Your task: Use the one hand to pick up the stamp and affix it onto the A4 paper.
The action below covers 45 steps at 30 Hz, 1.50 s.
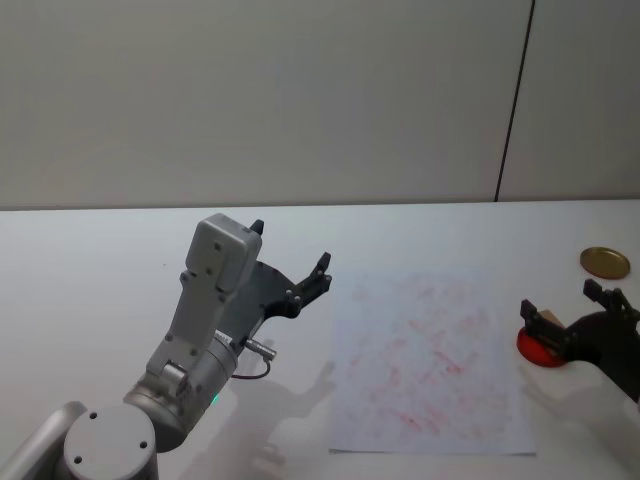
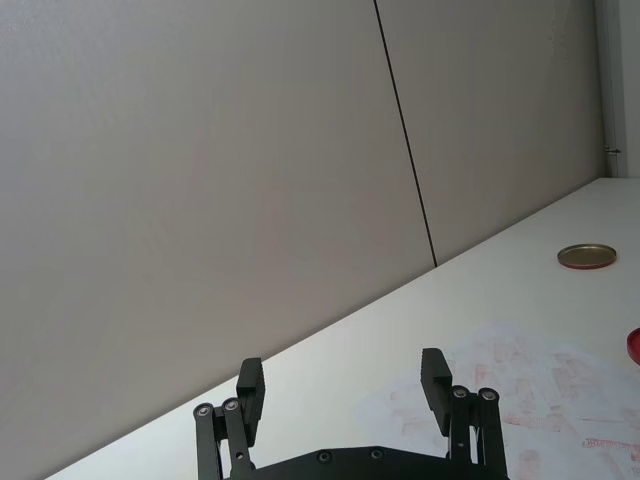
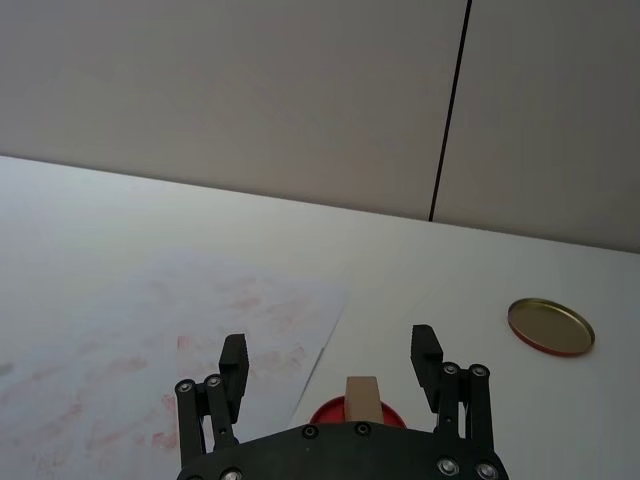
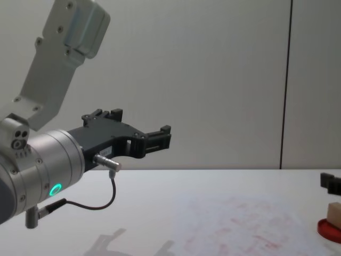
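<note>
The stamp (image 3: 362, 396), a small tan wooden block, stands upright on a round red ink pad (image 3: 327, 410) just right of the A4 paper (image 1: 430, 350). The paper is a white sheet covered in faint red prints. My right gripper (image 1: 560, 300) is open, its fingers (image 3: 425, 352) spread wide on either side of the stamp and not touching it. In the chest view the stamp (image 4: 334, 213) sits at the far right edge on the pad (image 4: 328, 229). My left gripper (image 1: 290, 270) hangs open and empty above the table, left of the paper.
A round gold lid (image 1: 605, 262) lies on the white table behind the ink pad, near the right edge. The raised left arm (image 1: 205, 320) stands over the table's left front. A plain wall runs behind the table.
</note>
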{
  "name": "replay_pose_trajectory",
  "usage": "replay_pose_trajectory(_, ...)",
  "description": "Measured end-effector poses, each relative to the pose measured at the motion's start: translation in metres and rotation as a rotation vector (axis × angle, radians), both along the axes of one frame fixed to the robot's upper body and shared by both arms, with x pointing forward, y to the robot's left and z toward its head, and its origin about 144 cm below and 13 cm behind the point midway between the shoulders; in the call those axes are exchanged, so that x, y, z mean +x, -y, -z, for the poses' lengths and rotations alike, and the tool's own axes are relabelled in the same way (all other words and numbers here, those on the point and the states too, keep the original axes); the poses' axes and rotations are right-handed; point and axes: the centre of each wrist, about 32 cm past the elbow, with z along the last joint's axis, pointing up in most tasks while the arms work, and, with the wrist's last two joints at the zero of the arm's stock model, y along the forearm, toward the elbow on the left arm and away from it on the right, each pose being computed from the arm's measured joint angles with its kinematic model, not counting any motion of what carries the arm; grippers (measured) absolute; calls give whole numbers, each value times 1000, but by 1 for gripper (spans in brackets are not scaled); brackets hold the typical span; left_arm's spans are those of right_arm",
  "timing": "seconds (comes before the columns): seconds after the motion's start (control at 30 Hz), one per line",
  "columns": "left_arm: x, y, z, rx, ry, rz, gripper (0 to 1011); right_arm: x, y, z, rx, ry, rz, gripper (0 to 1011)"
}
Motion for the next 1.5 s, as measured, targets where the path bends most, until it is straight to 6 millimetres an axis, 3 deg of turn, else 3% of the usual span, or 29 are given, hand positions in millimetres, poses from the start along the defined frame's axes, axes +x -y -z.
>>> replay_pose_trajectory(0.97,0,0,0,0,0,0,993,15,13,27,6,-123,20,994)
replay_pose_trajectory(1.17,0,0,0,0,0,0,993,17,12,29,5,-138,13,880)
replay_pose_trajectory(1.5,0,0,0,0,0,0,993,21,10,34,-2,-160,12,563)
